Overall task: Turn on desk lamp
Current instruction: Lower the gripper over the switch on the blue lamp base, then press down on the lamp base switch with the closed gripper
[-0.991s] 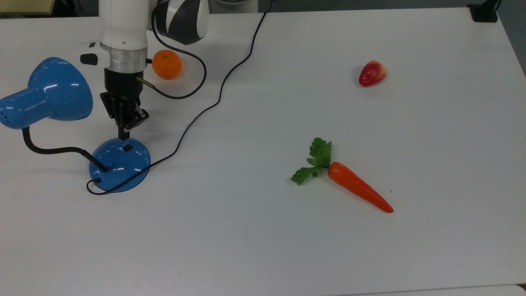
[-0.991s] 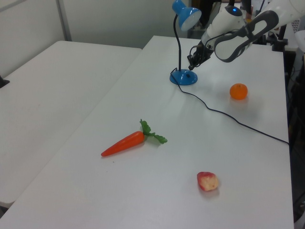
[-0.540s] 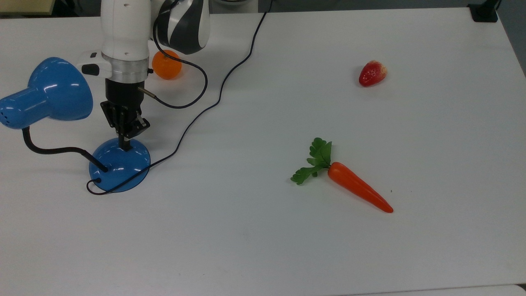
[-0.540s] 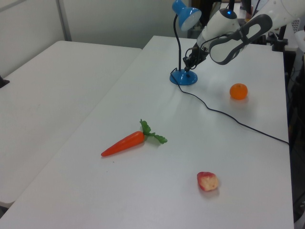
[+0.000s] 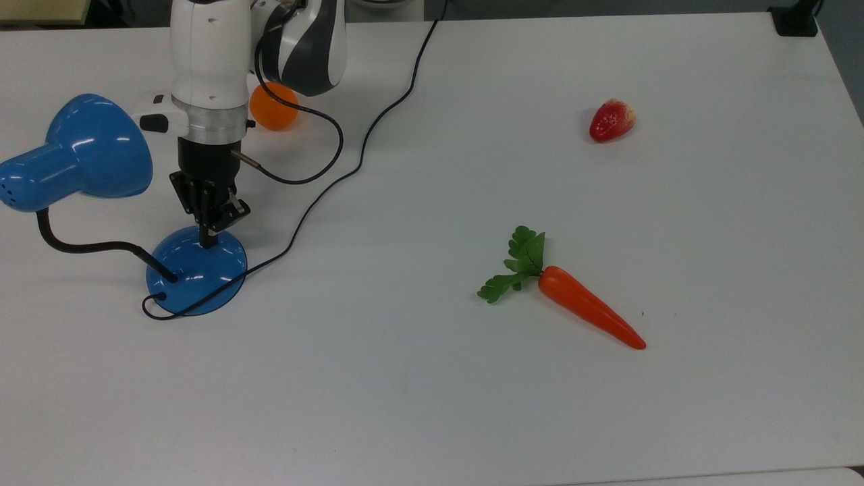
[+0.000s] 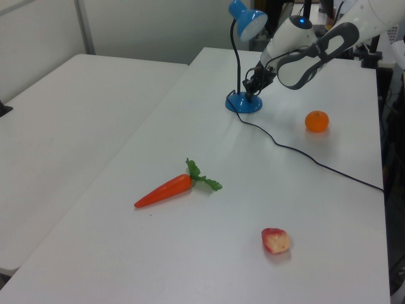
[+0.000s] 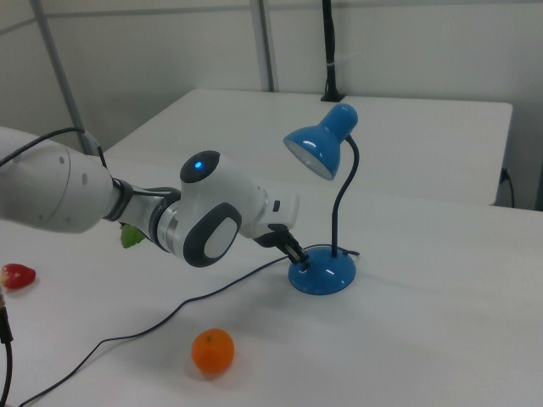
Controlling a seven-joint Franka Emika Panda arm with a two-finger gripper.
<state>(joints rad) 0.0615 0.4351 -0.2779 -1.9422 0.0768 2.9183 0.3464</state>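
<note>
The glossy blue desk lamp stands at the top view's left, its bell shade (image 5: 88, 152) pointing sideways on a black gooseneck (image 5: 88, 246) above the round domed base (image 5: 196, 273). Its shade (image 7: 322, 146) looks unlit in the right view. My gripper (image 5: 208, 241) points down with its fingers pressed together and the tip touching the top of the base, covering the small black switch. In the left view the gripper (image 6: 250, 94) meets the base (image 6: 243, 103), and in the right view the base (image 7: 322, 273) sits just beyond the fingers. The lamp's black cord (image 5: 364, 145) runs to the table's far edge.
An orange (image 5: 273, 108) lies behind my arm. A carrot with green leaves (image 5: 580, 304) rests mid-table, and a strawberry (image 5: 611, 120) sits at the top view's far right. A second cable (image 5: 304, 172) loops from my wrist.
My gripper has come down and forward onto the lamp base, and its tip now covers the black switch that showed a second ago. The lamp has stayed put.
</note>
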